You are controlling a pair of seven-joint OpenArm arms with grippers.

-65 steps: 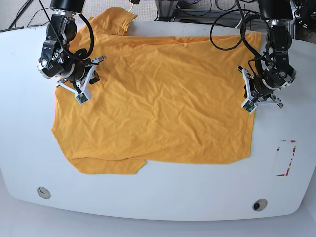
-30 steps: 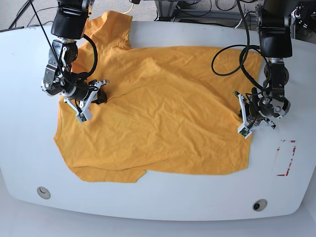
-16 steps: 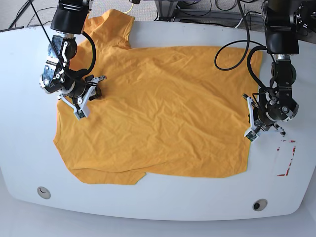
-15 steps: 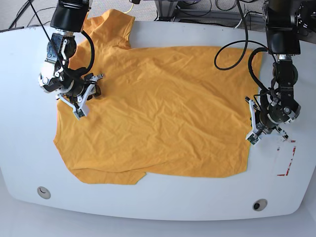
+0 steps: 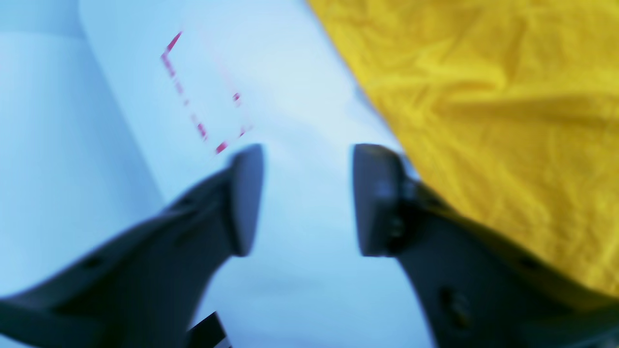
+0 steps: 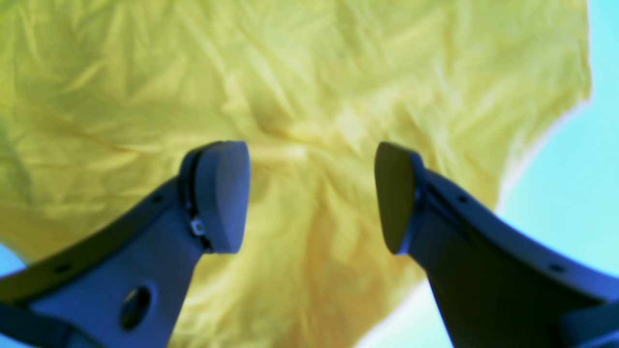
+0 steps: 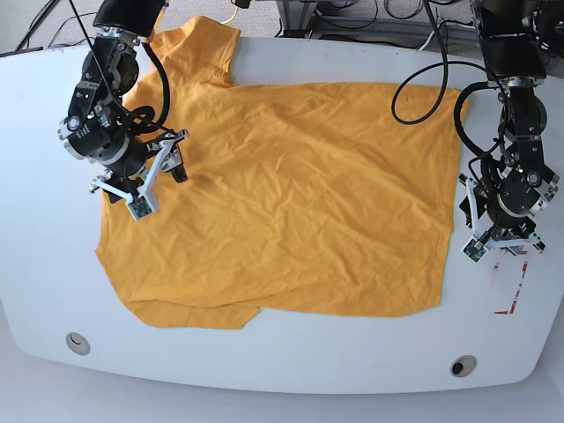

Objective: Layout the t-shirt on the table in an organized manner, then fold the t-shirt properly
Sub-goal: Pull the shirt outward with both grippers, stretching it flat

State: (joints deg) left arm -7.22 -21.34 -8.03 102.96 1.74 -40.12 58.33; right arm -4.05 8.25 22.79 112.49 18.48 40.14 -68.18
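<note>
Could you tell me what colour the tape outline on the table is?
Red: the tape outline, clearest in the base view.

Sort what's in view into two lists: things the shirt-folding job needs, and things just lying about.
Needed:
t-shirt
table
left hand, open over bare table
right hand, open over the shirt

Lying about:
red tape outline
two grommets
cables

Behind my bench, along the far edge: black cables (image 7: 348, 11) in loose tangles, grey metal frame legs (image 7: 295, 16), one yellow wire (image 7: 234, 12). Pale grey floor (image 7: 18, 388) below the near edge. Light even, shadows soft.
</note>
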